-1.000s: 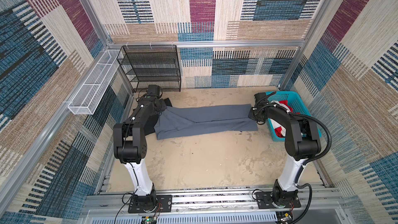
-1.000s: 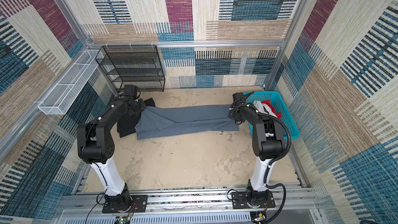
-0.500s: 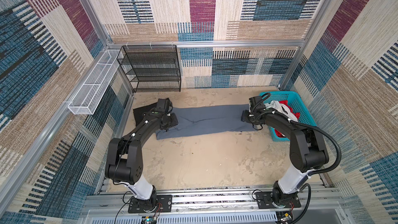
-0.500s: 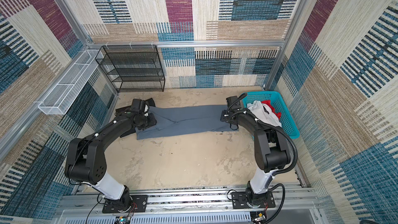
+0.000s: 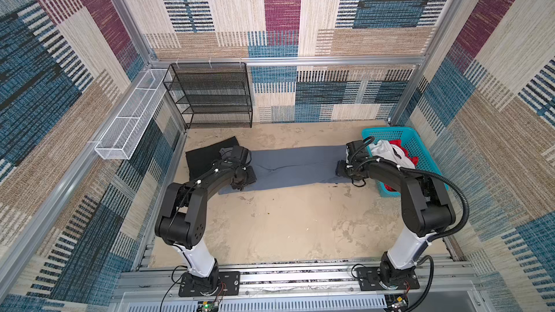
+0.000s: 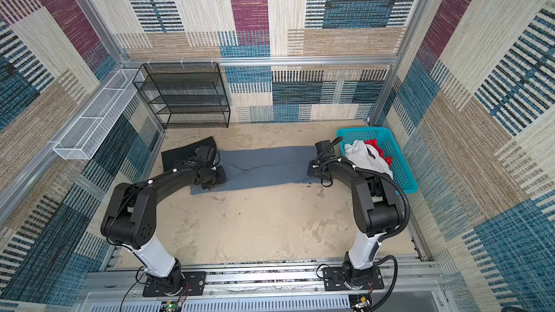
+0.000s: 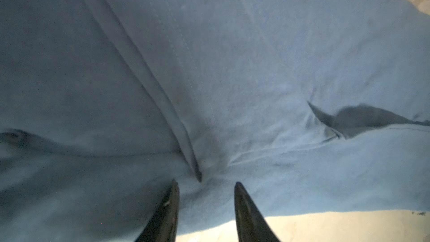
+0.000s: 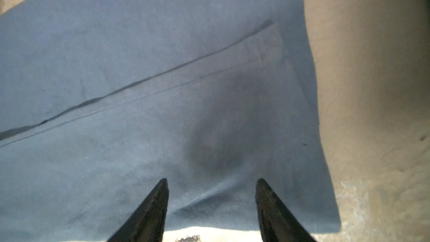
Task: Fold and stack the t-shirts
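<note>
In both top views the slate blue-grey t-shirt (image 5: 294, 165) (image 6: 267, 165) lies folded in a long strip across the table. A folded black t-shirt (image 5: 204, 157) (image 6: 180, 154) sits just beyond its left end. My left gripper (image 5: 244, 180) (image 7: 206, 183) hovers open over the strip's left end, near a seam. My right gripper (image 5: 341, 171) (image 8: 212, 180) stands open over the right end. Neither has cloth between its fingers. A white t-shirt (image 5: 387, 153) and a red one (image 5: 399, 144) lie crumpled in the basket.
The turquoise mesh basket (image 5: 387, 131) stands at the right, close behind my right arm. A black wire rack (image 5: 210, 97) stands at the back left. A white wire tray (image 5: 129, 121) hangs on the left wall. Bare sandy table (image 5: 285, 223) spreads in front of the shirt.
Both grippers shifted toward the front over the folded blue-grey shirt. Both then opened and let the cloth go.
</note>
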You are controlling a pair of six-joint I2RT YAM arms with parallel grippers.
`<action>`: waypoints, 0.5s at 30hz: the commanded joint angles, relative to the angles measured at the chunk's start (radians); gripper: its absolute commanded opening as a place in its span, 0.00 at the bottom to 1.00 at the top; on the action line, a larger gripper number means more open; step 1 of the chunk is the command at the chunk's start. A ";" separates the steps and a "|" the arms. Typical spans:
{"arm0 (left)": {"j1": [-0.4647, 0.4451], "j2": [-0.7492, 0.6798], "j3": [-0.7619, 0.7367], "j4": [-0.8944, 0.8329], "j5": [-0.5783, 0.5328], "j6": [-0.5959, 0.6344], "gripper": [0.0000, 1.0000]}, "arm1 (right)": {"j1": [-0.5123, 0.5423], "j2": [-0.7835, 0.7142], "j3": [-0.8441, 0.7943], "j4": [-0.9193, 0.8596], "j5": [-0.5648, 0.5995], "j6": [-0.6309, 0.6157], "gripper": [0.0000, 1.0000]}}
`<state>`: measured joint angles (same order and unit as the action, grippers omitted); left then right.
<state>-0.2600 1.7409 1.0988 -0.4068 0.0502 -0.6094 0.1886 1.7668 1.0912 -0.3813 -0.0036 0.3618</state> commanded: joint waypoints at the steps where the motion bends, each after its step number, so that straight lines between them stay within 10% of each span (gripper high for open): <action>1: 0.001 0.029 0.036 0.008 -0.032 -0.007 0.40 | 0.000 0.014 0.009 0.020 -0.002 -0.007 0.61; 7: 0.001 0.087 0.079 0.012 -0.029 -0.017 0.33 | -0.003 0.030 0.014 0.012 0.018 -0.007 0.62; 15: 0.001 0.082 0.088 0.013 -0.016 -0.018 0.00 | -0.036 0.021 -0.026 0.023 0.014 -0.017 0.62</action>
<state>-0.2600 1.8374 1.1744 -0.3988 0.0299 -0.6243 0.1612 1.7981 1.0763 -0.3786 0.0040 0.3573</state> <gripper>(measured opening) 0.055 0.615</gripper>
